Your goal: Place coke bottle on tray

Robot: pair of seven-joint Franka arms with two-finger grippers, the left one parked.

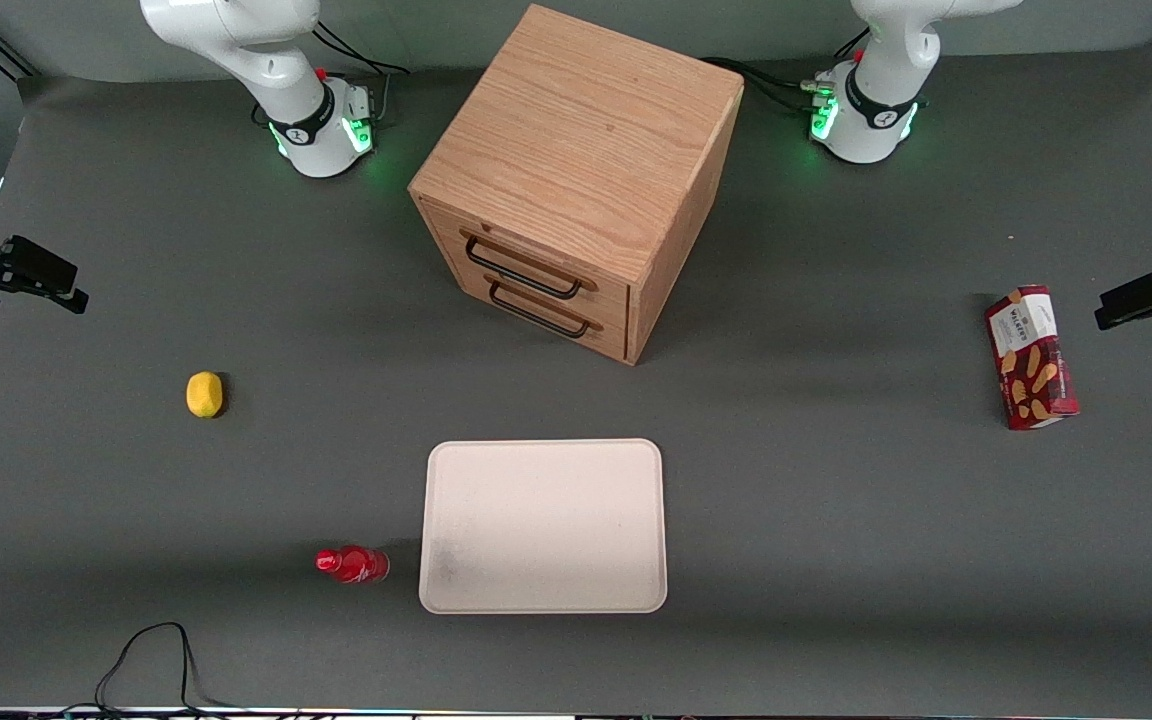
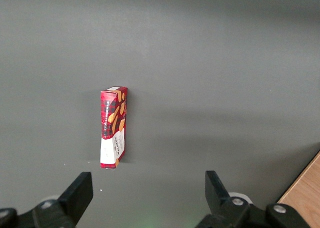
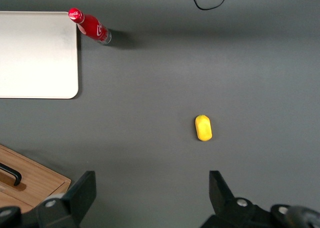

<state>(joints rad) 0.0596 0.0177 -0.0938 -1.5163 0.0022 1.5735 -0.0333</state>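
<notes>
The coke bottle [image 1: 353,564] stands on the bench [image 1: 836,520] just beside the tray [image 1: 544,525], at its 9 o'clock in the front view. The end effector [image 3: 150,195] hangs high over the lemon [image 3: 203,127], fingers spread wide, holding nothing. The risk: the small, upright bottle may tip and roll if a finger clips its cap, or the descent could catch the tray rim.
</notes>
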